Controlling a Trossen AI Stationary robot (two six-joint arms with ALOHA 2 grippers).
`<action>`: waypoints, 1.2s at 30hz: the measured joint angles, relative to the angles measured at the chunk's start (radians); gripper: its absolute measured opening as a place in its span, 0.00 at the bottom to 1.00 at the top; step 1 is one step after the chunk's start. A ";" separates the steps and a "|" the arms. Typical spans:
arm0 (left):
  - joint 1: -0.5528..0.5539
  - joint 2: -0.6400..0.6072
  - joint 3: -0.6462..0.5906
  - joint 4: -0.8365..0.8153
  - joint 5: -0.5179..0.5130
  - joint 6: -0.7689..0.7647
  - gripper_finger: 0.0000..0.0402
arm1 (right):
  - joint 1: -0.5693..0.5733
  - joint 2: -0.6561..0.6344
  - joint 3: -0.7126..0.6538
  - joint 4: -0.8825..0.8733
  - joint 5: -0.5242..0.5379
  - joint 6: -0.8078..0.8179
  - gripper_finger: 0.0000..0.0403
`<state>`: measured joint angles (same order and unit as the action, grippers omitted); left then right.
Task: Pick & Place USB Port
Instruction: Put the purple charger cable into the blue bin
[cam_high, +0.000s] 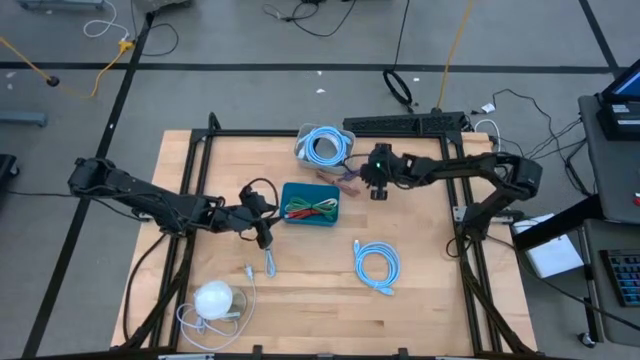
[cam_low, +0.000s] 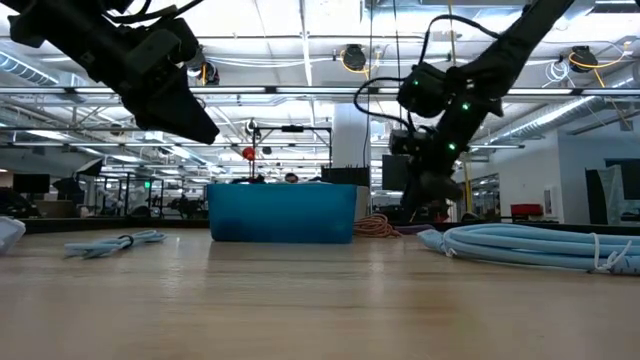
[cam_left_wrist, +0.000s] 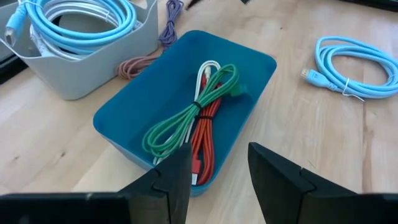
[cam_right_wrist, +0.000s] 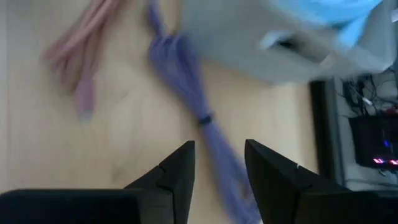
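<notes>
Right wrist view: right pincer (cam_right_wrist: 217, 180) parted above purple cable (cam_right_wrist: 186, 81).

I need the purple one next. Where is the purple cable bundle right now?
In the high view the purple cable bundle lies on the wooden table toward the far edge, between the blue rectangular bin and the right claw, beside the grey tub.

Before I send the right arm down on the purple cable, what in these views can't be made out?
- Purple cable: blurred in the right wrist view, its connector ends unreadable; tiny in the high view.
- Right gripper: open above it, height over the cable unclear.
- Blue bin: its wall hides the contents in the low view.
- Grey bin: cut off by the left wrist view's edge.
</notes>
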<state>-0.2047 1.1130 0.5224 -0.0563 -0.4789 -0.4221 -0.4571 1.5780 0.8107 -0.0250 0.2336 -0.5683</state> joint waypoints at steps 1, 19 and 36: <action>0.000 0.000 0.000 0.000 0.000 0.001 0.40 | -0.012 0.001 0.021 -0.003 -0.025 -0.004 0.33; 0.000 0.000 -0.012 -0.017 0.003 -0.002 0.40 | -0.084 0.215 0.460 -0.631 -0.208 -0.075 0.30; 0.000 0.000 -0.025 -0.022 0.008 -0.009 0.40 | -0.113 0.272 0.461 -0.525 -0.256 -0.156 0.30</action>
<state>-0.2047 1.1128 0.4973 -0.0786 -0.4713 -0.4309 -0.5700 1.8502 1.2716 -0.5496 -0.0223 -0.7242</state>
